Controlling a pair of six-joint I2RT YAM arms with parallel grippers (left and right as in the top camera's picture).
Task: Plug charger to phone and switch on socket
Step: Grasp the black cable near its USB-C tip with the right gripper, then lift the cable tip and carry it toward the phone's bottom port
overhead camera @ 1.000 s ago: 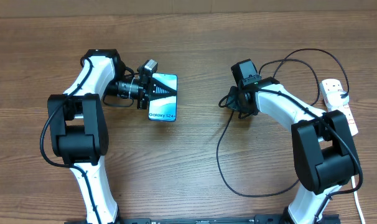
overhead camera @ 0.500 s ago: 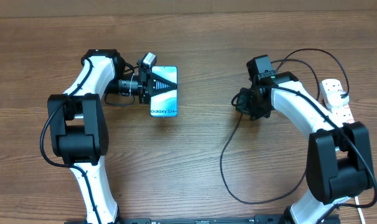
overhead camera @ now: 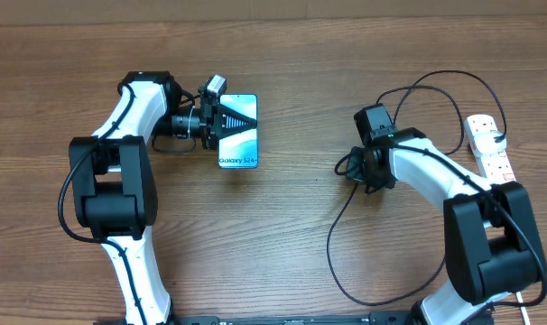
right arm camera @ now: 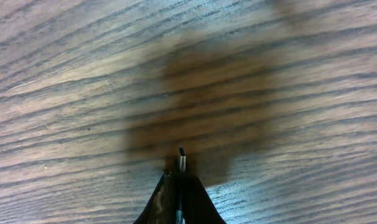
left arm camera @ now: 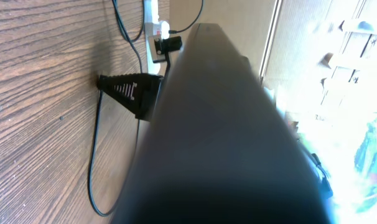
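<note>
Pinched shut on the charger (overhead camera: pixel 329 239) at its plug tip (right arm camera: pixel 181 155), the right hand (overhead camera: pixel 349 168) sits well to the right of the phone (overhead camera: pixel 240 149), which the left hand (overhead camera: pixel 228 122) clamps across its middle, long axis running away from the robot.

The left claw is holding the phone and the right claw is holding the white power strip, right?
Not quite. The left claw holds the phone, but the right claw is holding the black charger's plug tip. The white power strip lies apart from it. The right wrist view shows the tip poking from the shut jaws.
</note>
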